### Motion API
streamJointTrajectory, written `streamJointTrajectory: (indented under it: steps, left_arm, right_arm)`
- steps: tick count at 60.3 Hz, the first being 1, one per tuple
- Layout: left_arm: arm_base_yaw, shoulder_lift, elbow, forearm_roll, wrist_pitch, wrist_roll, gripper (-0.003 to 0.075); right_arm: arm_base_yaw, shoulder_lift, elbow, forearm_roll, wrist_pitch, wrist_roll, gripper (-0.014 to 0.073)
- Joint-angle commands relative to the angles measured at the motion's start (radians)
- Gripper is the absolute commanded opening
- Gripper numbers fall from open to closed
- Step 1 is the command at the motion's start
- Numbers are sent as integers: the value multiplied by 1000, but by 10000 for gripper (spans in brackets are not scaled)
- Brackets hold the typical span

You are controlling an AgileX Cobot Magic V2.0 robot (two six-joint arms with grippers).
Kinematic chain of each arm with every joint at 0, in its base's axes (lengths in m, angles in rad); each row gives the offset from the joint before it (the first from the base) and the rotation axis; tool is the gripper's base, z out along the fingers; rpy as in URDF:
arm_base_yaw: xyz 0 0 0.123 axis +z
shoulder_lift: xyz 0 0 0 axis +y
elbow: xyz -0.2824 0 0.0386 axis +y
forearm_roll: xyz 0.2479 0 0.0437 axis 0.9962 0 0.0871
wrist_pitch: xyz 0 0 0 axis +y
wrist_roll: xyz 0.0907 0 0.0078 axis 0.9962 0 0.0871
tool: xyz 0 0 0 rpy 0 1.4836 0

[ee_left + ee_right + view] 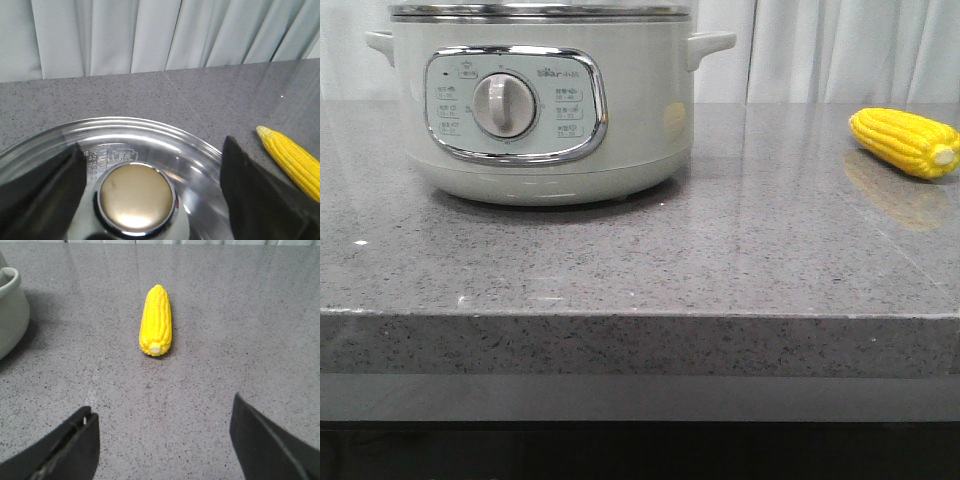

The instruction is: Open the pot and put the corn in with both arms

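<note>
The front view cuts the pot [545, 110] off above its steel rim, so its top goes unseen there, and neither arm appears in that view. The print around the dial [504, 105] is too small to read. In the left wrist view the glass lid [150, 140] runs off the frame, its knob [136, 199] in view, and the corn [292, 161] is cut short. The right wrist view shows only a sliver of the pot's side.

The corn [156, 322] lies on the grey counter [240, 315], ahead of the right tool's [162, 440] spread fingers.
</note>
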Motion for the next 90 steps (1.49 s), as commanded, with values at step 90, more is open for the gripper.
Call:
streamJointTrajectory:
  steps: [90]
  left_arm:
    - [17, -319, -176, 126, 250, 0, 250]
  right_arm:
    - [-4, 11, -29, 1, -74, -6, 561]
